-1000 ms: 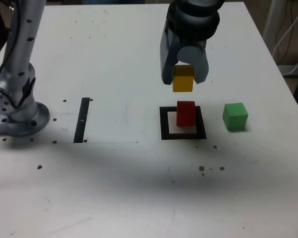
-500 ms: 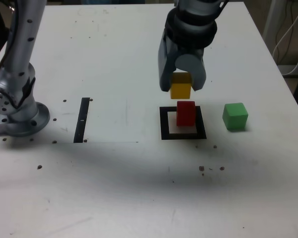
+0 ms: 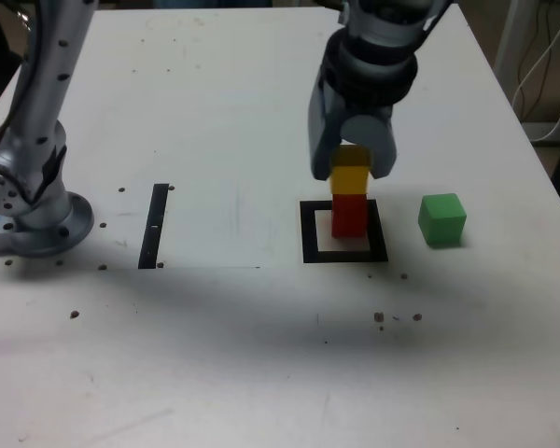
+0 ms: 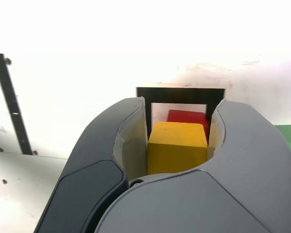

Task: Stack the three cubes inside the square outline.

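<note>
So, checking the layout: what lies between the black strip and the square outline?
Bare tabletop, in the exterior view.

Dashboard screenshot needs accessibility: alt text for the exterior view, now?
Robot tool gripping a yellow cube directly above a red cube, which sits inside a black square outline on a white table. A green cube sits apart, to the exterior view's right of the outline.

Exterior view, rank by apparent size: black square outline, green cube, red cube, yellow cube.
1. Flat black square outline
2. Matte green cube
3. Matte red cube and matte yellow cube: too close to rank; yellow is higher up, red partly hidden.
</note>
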Controlling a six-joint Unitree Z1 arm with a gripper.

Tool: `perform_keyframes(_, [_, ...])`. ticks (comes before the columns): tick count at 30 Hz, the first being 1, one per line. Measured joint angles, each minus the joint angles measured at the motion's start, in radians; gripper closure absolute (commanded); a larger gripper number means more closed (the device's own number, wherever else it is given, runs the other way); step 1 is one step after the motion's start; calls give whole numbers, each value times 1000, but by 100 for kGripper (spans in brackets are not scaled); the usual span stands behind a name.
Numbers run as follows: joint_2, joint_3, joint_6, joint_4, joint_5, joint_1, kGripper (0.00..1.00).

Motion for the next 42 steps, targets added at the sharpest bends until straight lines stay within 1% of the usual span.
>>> perform_keyframes(8, [17, -3, 1, 0, -3, 0, 64])
perform_keyframes(20, [19, 1, 1, 0, -6, 0, 64])
perform_keyframes(26, [23, 13, 0, -14, -17, 0, 64])
perform_keyframes(32, [23, 25, 0, -24, -18, 0, 62])
perform_keyframes(35, [23, 28, -1, -25, -18, 0, 58])
perform_keyframes(37, [23, 29, -1, -25, -18, 0, 53])
perform_keyframes(39, [23, 29, 0, -25, -18, 0, 44])
perform_keyframes(42, [23, 29, 3, -26, -29, 0, 31])
